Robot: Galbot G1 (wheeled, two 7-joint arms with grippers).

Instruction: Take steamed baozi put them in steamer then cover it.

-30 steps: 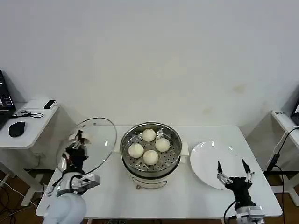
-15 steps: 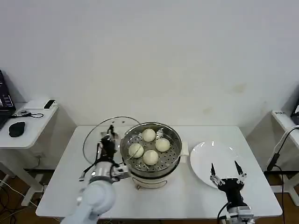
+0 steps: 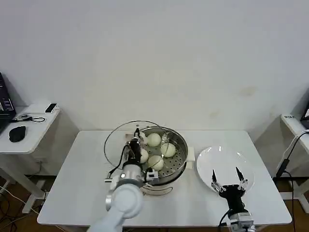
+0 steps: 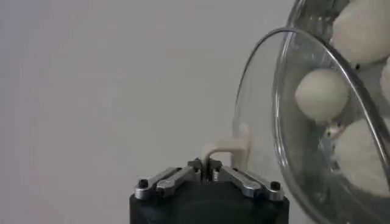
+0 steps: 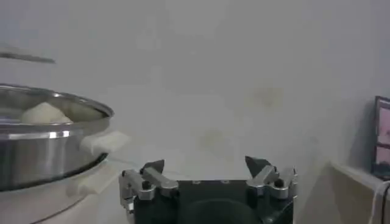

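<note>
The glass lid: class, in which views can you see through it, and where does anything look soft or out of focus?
Head view: the glass lid is see-through, with baozi visible past its rim. Left wrist view: buns show through the glass, and the left gripper, shut on the lid's handle, looks slightly soft. Right wrist view: the steamer is blurred.

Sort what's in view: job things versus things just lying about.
Job: steamed baozi, steamer, glass lid held by left gripper, right gripper idle over plate.
Lying about: mouse, phone on side table.
</note>
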